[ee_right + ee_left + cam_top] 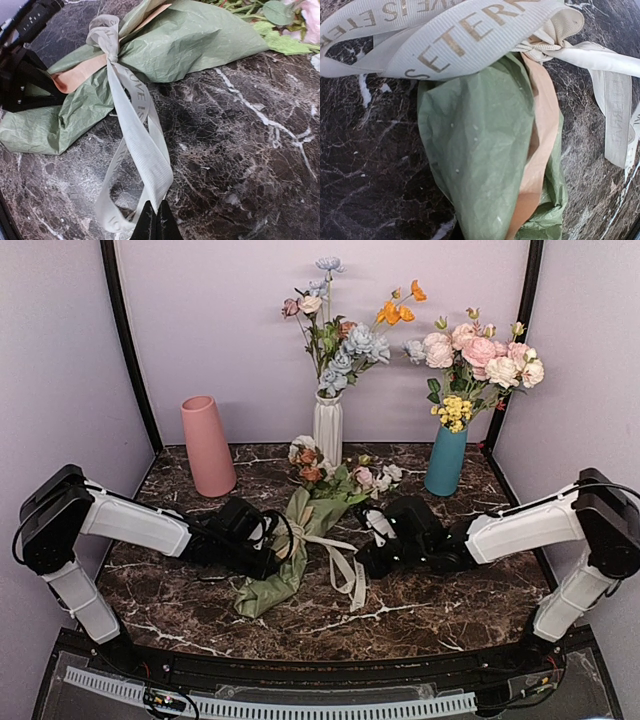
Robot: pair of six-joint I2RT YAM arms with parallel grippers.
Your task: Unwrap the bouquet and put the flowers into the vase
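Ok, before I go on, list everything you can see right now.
bouquet: one, pink, white and rust blooms in green-tan paper, lying mid-table
ribbon: one, cream, tied round the wrap, tails trailing forward
pink vase: one, pink, back left, no flowers in it
white vase: one, white ribbed, back centre, holding blue and orange flowers
teal vase: one, teal, back right, holding pink roses
table: one, dark marble
left gripper: one, black, at the bouquet's knot, grip unclear
right gripper: one, black, shut on a ribbon tail

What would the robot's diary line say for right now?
bouquet: wrapped, lying down | ribbon: knotted | right claw: pinching ribbon end | left claw: at bouquet's middle | vase: no flowers
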